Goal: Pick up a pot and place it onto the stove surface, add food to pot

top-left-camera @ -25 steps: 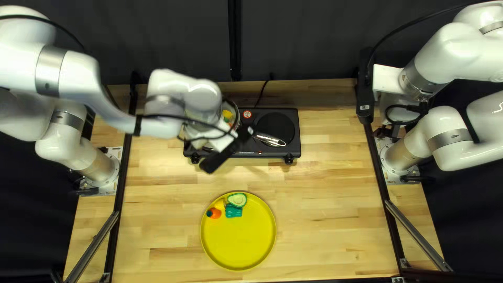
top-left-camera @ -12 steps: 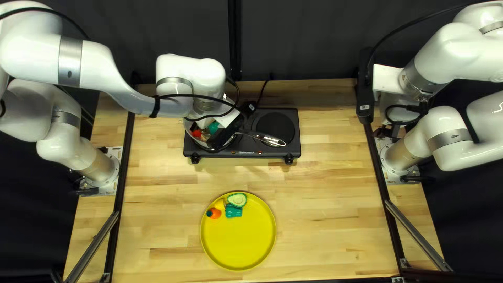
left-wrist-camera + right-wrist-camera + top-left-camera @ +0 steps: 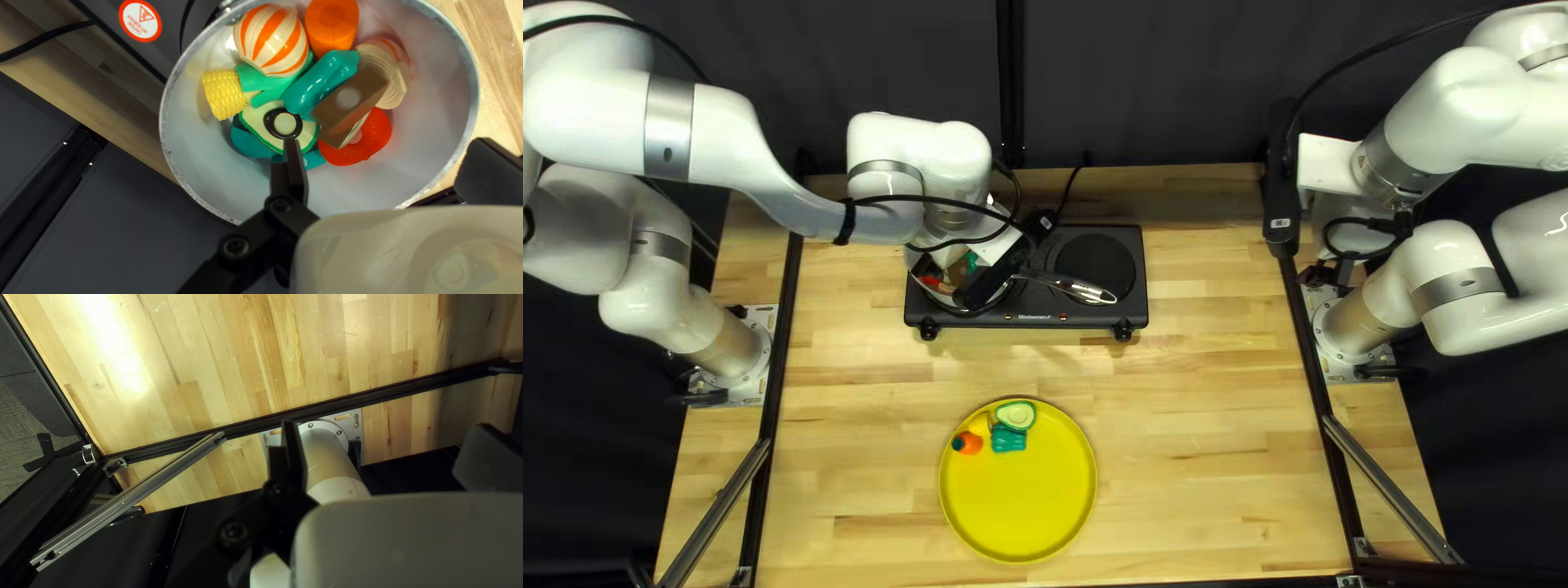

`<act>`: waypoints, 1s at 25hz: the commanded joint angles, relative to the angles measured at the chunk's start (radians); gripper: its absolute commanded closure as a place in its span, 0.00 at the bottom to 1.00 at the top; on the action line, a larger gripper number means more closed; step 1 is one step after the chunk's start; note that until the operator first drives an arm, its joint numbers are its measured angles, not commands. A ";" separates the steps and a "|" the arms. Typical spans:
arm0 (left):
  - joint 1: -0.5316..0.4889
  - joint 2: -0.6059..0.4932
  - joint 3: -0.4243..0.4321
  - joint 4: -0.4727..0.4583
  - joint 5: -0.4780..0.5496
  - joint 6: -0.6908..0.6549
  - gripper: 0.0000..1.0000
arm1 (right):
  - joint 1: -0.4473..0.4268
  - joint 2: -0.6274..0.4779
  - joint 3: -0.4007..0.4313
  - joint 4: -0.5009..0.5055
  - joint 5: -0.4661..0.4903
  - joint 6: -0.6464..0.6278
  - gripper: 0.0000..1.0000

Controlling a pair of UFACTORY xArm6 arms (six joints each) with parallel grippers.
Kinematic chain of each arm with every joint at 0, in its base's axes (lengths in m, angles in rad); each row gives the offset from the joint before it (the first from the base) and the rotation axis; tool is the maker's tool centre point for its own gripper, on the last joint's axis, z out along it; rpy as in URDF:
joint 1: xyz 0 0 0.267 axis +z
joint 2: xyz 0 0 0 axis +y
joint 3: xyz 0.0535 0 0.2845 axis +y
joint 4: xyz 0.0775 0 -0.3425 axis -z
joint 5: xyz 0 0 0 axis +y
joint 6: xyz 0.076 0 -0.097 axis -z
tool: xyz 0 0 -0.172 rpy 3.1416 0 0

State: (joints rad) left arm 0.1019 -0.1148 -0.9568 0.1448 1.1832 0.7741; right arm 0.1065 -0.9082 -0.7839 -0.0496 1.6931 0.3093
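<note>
Food (image 3: 327,81) lay heaped in the pot (image 3: 441,65) beneath my left gripper (image 3: 387,146), and the pot sat on the stove (image 3: 1133,310) below me. That gripper's fingers were wide apart, holding nothing, one above the pot's inside, the other past its rim. My right gripper (image 3: 387,426) gaped empty. Swinging sideways too low, I judged, could snag a finger on the pot and drag it askew.
</note>
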 commanded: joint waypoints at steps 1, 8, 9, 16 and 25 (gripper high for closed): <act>-0.160 -0.024 -0.060 0.006 0.106 -0.174 0.00 | 0.000 0.000 0.000 0.000 0.000 0.000 0.00; -0.432 0.069 -0.108 -0.044 0.018 -0.520 0.00 | 0.000 0.000 0.000 0.000 0.000 0.000 0.00; -0.453 0.087 -0.113 -0.047 0.005 -0.548 0.00 | 0.000 0.000 0.000 0.000 0.000 0.000 0.00; -0.453 0.087 -0.113 -0.047 0.005 -0.548 0.00 | 0.000 0.000 0.000 0.000 0.000 0.000 0.00; -0.495 0.212 -0.202 0.024 0.186 -1.092 0.00 | 0.000 0.000 0.000 0.000 0.000 0.000 0.00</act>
State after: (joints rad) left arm -0.3451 0.0342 -1.0944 0.1452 1.3240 -0.1256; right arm 0.1065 -0.9082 -0.7839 -0.0496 1.6931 0.3093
